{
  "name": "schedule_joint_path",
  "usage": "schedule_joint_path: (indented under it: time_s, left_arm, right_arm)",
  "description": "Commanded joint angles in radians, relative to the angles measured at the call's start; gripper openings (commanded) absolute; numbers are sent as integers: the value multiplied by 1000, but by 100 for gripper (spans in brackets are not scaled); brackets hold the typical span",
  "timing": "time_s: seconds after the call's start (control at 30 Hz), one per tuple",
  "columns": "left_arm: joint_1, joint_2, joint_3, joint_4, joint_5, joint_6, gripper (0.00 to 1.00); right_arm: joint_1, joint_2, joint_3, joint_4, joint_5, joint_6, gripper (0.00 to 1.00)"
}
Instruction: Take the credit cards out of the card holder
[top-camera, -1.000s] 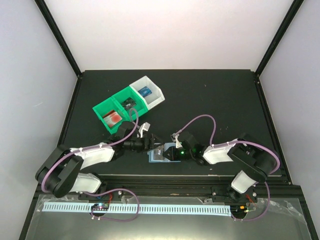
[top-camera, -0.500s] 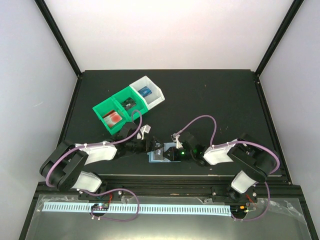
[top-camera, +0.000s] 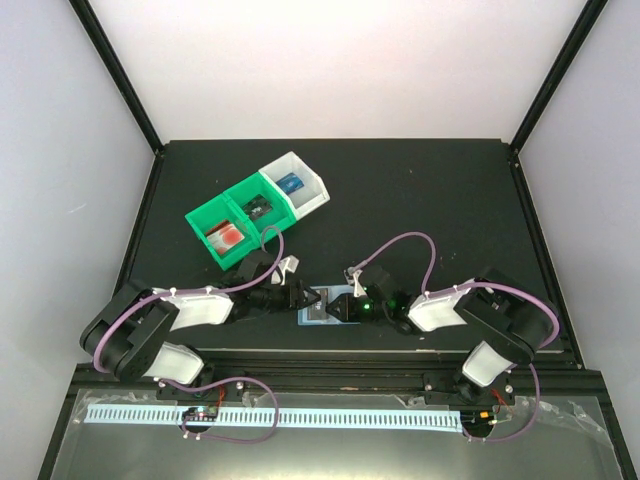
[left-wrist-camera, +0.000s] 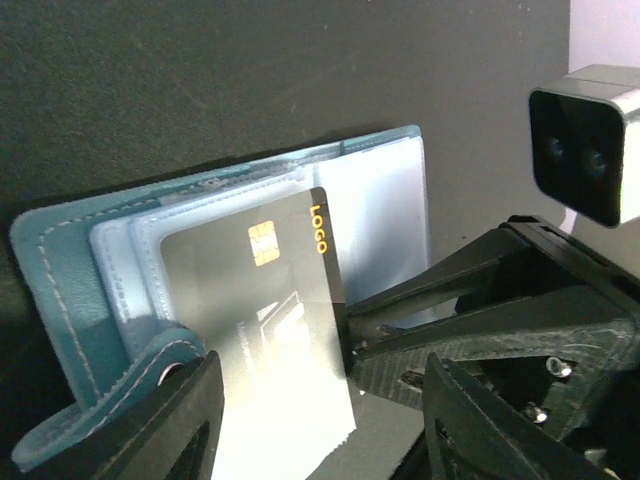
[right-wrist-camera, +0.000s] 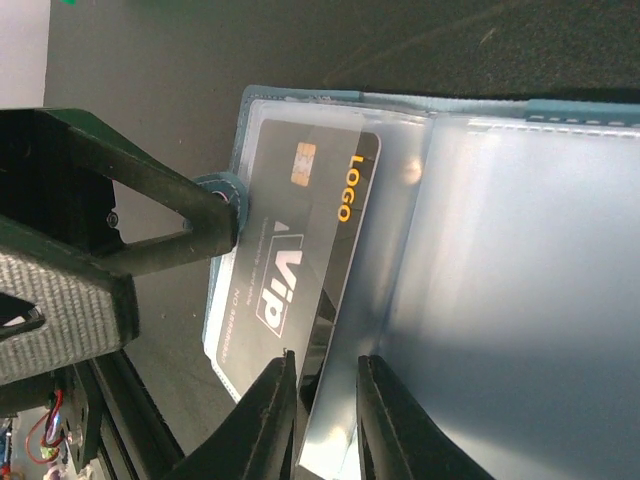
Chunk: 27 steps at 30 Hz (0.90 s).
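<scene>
On the black table (top-camera: 420, 200) the holder (left-wrist-camera: 60, 240) lies open, a black card (left-wrist-camera: 260, 320) still sleeved, left gripper (left-wrist-camera: 322, 400) wide astride it, right gripper (right-wrist-camera: 328, 360) narrow at its edge, grip unclear; next, probably, pinching and sliding it out.

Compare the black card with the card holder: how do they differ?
The black card is opaque, with a gold chip and lettering; the card holder is translucent pale blue with a stitched teal border. The card covers only one panel; the holder spreads open across two. Both are flat and rectangular.
</scene>
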Motion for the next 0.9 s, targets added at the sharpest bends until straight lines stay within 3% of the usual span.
schedule_joint_path:
  time_s: [0.0, 0.5, 0.87]
  left_arm:
    - [-4, -17, -8, -48, -49, 38, 51]
    - [-3, 18, -50, -9, -51, 40, 37]
    - [-4, 41, -54, 0, -60, 51, 33]
  right_arm:
    - [-3, -1, -29, 34, 40, 23, 21]
    - [-4, 59, -32, 143, -2, 56, 21]
    - [-8, 51, -60, 200, -11, 73, 2]
